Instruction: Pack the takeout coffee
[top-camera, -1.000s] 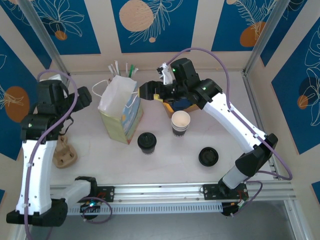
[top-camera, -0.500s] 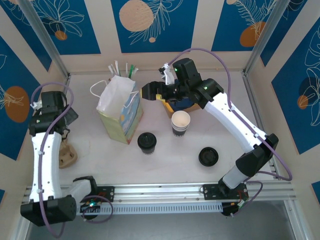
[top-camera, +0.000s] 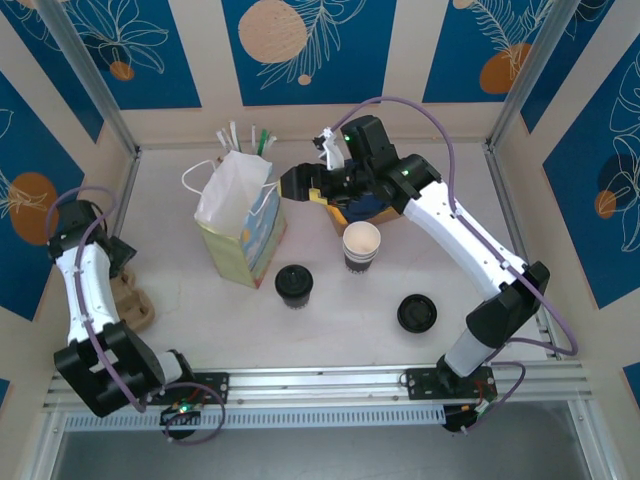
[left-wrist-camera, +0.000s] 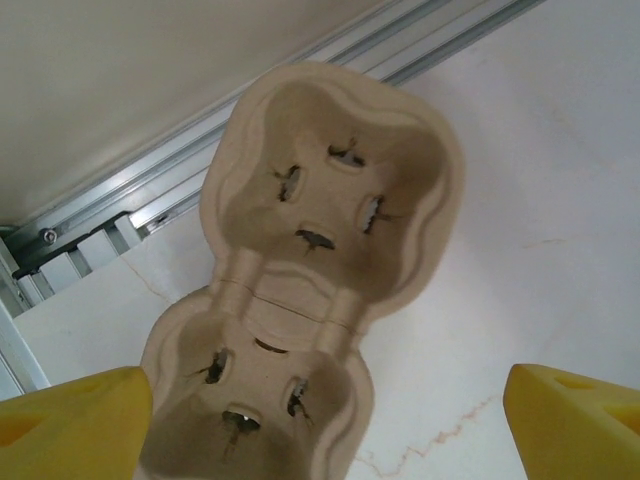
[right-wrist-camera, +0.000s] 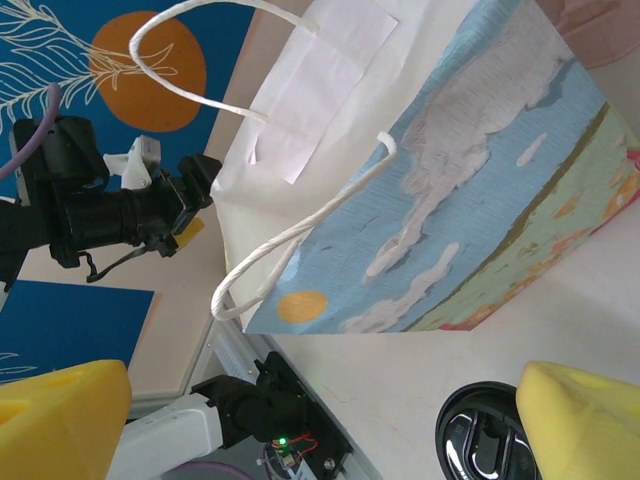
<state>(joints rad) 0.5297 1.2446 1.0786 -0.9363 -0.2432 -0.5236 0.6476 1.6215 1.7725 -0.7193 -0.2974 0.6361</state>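
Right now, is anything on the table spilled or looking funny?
Nothing is spilled. One oddity: a black lid lies by itself on the table, to the right of the striped cup, which stands open with no lid. The lidded coffee stands upright.

- The left arm (top-camera: 85, 290) is bent and reaches forward along the left edge of the table.
- The left claw (left-wrist-camera: 320, 430) is pointed downward, with its yellow fingers (left-wrist-camera: 70, 425) spread wide.
- The right arm (top-camera: 460, 235) is stretched far forward and bent leftward.
- The right claw (right-wrist-camera: 320, 425) is held level and wide open.
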